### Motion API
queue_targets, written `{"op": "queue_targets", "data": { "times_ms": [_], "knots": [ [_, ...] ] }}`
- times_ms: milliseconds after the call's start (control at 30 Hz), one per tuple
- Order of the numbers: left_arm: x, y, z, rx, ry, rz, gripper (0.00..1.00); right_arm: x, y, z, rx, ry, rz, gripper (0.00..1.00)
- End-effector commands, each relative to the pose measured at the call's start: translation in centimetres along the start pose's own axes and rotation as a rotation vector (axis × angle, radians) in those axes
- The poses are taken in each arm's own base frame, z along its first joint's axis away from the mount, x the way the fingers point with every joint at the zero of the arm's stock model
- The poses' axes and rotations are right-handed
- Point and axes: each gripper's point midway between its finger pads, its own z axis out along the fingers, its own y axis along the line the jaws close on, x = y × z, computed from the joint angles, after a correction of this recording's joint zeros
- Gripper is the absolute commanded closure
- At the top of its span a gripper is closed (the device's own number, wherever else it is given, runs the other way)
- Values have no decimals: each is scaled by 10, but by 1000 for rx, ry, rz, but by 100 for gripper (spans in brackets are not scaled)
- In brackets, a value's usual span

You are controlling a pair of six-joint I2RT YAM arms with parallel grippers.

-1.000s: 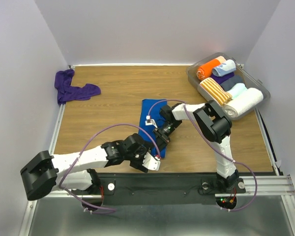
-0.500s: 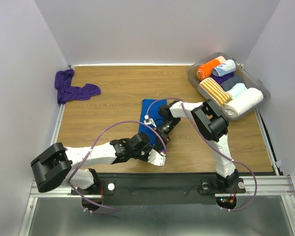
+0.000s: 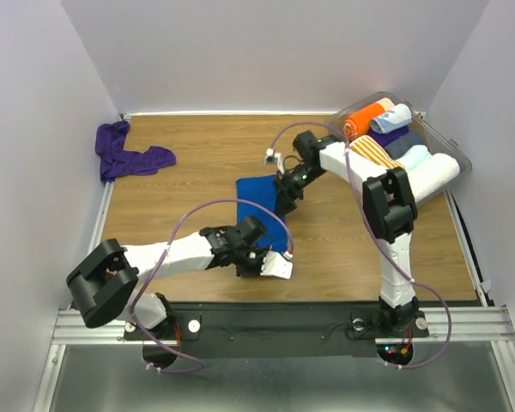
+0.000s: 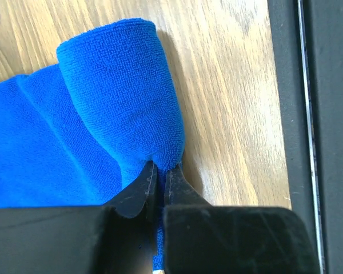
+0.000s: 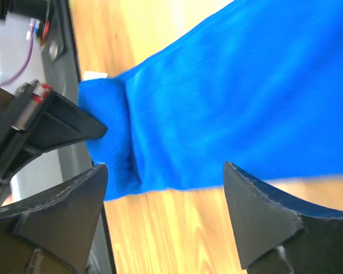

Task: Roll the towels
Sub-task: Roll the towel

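Note:
The royal blue towel [image 3: 257, 204] lies as a strip mid-table, its near end folded over into a small loop [image 4: 117, 91]. My left gripper [image 4: 159, 172] is shut on that folded near end, low by the front edge [image 3: 273, 257]. Above the towel's far half hovers my right gripper [image 3: 285, 194], open, with the blue towel [image 5: 228, 85] and bare wood between its fingers [image 5: 74, 200] and touching neither. The dark purple towel [image 3: 129, 156] lies crumpled at the far left corner, away from both arms.
A clear bin [image 3: 453, 148] at the far right holds several rolled towels: orange, striped, pale blue, white. The black front rail [image 4: 326, 137] runs just beside the left gripper. White walls close in the wooden table [image 3: 197, 146] on three sides.
The left gripper closed on the blue towel's near end. The right gripper let go, opened, and drew back toward the far side, above the towel.

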Motion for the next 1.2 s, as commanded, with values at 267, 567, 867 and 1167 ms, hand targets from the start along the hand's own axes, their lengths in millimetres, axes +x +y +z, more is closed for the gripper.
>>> {"op": "queue_targets", "data": {
  "times_ms": [267, 567, 867, 1167],
  "knots": [
    [21, 8, -4, 428, -54, -486, 98, -69, 34, -125, 354, -264, -160, 0],
    [58, 49, 9, 632, -88, -747, 95, -17, 71, -132, 520, -189, -245, 0],
    [77, 73, 27, 656, -65, -813, 92, 15, 74, -25, 666, 24, -510, 0],
    [80, 68, 28, 671, -75, -826, 89, 30, 45, 43, 702, 215, -727, 4]
  ]
}}
